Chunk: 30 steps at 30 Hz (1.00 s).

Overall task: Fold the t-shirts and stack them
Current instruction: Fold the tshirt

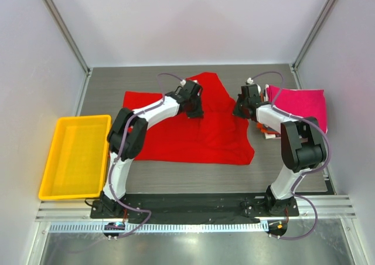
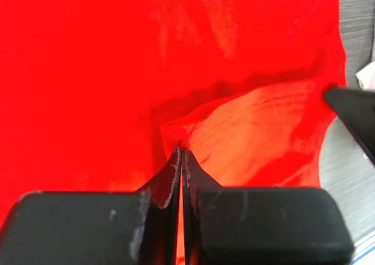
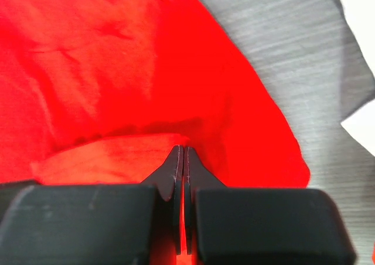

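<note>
Pinching the cloth looks like the step in hand: first fold of the red t-shirt point(image 1: 193, 139), grasp made, lift not yet begun. Nearest, the shirt's near hem lies flat across the mid bench point(image 1: 258, 174), w/ the yellow tray point(image 1: 76, 153) well apart at the near L. Further in, the L fingers point(image 2: 173, 174) are clenched on a small ridge of red cloth, a raised tuck just beyond the tips. From overhead that grasp sits on the shirt's far-middle part. The R fingers point(image 3: 174, 171) are likewise clenched on red cloth at the shirt's R edge, bare bench just past it. Both pairs are pressed tip to tip, only fabric between. Far R lies the folded pink t-shirt point(image 1: 299, 104), near the R arm and apart from the red one; what's under it is mostly hidden by the arm. Next move prob. needs both arms rising together, span kept taut, carrying the far part toward the near hem w/o dragging the rest. A thin pinch could slip.
</note>
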Each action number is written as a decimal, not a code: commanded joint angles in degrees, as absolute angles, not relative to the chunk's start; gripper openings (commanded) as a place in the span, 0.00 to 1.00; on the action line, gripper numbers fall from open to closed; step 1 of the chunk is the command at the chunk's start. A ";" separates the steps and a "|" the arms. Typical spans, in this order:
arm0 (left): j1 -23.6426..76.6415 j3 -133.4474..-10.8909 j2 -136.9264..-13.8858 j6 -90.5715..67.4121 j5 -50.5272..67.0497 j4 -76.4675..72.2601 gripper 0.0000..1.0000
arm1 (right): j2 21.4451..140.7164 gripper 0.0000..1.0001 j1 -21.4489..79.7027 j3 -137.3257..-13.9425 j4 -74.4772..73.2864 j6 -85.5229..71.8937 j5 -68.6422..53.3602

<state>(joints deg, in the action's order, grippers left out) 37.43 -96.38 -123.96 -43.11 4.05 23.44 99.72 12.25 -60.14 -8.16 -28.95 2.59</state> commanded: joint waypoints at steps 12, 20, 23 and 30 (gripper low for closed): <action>37.71 -88.86 -115.40 -45.09 -2.11 15.47 0.00 | 99.23 0.01 12.13 -66.00 -4.39 -27.25 -5.71; 37.71 -81.75 -110.40 -47.20 -7.55 10.99 0.00 | 99.58 0.02 12.13 -67.67 -4.22 -26.81 -7.38; 37.71 -78.67 -108.37 -47.46 -8.61 8.18 0.00 | 99.58 0.01 12.13 -68.03 -4.13 -26.89 -7.91; 37.71 -78.40 -106.88 -46.41 -9.32 6.86 0.00 | 99.23 0.02 12.13 -68.99 -4.13 -26.63 -7.65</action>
